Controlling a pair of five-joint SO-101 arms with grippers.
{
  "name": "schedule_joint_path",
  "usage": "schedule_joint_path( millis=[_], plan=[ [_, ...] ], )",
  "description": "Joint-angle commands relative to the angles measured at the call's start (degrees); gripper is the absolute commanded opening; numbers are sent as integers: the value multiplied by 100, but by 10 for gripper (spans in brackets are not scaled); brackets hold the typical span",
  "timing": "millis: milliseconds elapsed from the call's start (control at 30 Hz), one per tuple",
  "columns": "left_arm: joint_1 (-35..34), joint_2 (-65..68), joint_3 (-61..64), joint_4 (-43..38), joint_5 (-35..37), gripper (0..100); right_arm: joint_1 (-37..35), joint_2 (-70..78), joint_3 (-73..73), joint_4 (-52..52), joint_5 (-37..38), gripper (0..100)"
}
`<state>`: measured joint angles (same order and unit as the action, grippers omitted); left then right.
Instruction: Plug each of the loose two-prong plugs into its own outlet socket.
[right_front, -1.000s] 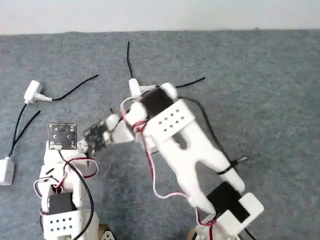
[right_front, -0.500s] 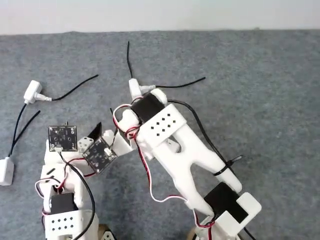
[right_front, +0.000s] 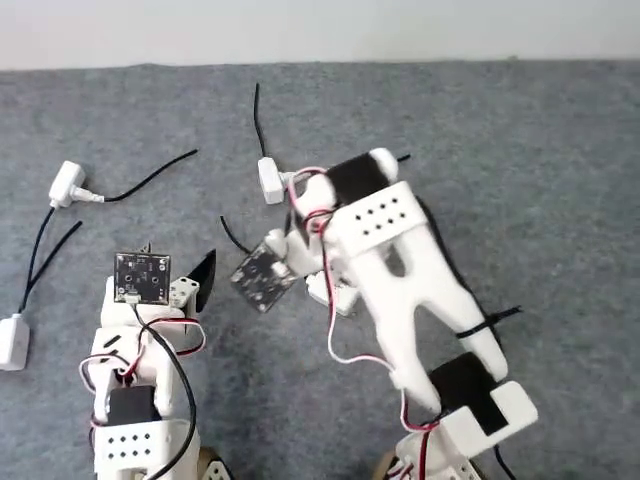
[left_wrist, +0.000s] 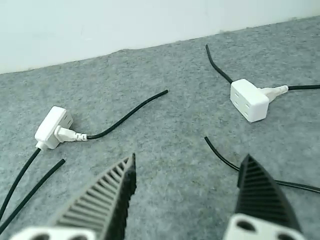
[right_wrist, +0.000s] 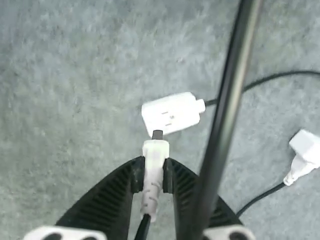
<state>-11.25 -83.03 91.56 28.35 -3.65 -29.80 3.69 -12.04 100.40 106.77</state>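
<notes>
My right gripper (right_wrist: 152, 167) is shut on a white two-prong plug (right_wrist: 154, 172), whose dark prong tip points at a white outlet socket (right_wrist: 172, 114) just ahead. Whether the prong touches the socket is unclear. In the high view that socket (right_front: 270, 180) lies on the grey carpet in front of my right arm (right_front: 385, 225). My left gripper (left_wrist: 189, 161) stands open above the carpet with nothing between its fingers, and it sits at the near left (right_front: 197, 277). Farther left lies a white plug (left_wrist: 51, 129) on a black cord (right_front: 65, 183).
A white block (right_front: 10, 340) lies at the left edge with black cords running to it. Loose black cord ends (right_front: 235, 235) cross the carpet between the arms. A black cable (right_wrist: 225, 115) hangs close across the right wrist view. A pale wall (right_front: 320, 30) borders the far side.
My right wrist has swung away from the left arm, to the right and toward the socket, carrying the plug. The left arm has shifted slightly and its open finger now shows.
</notes>
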Motion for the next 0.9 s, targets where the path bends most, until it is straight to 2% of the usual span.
schedule_joint_path(
  millis=[0, 167, 367, 567, 867],
  plan=[
    [62, -9, -84, -105, -53, 317, 171, 215, -62, -13, 229, 9],
    [62, -44, -92, -9, -53, 317, 163, 927, -97, -356, 26, 9],
    [193, -44, -101, -9, -88, 317, 154, 1508, -826, 242, 97, 9],
    [281, -44, -92, 0, -229, 316, 163, 1596, -923, 251, 158, 9],
    [290, -44, -92, -9, -246, 316, 163, 1578, -932, 259, 791, 9]
  ],
)
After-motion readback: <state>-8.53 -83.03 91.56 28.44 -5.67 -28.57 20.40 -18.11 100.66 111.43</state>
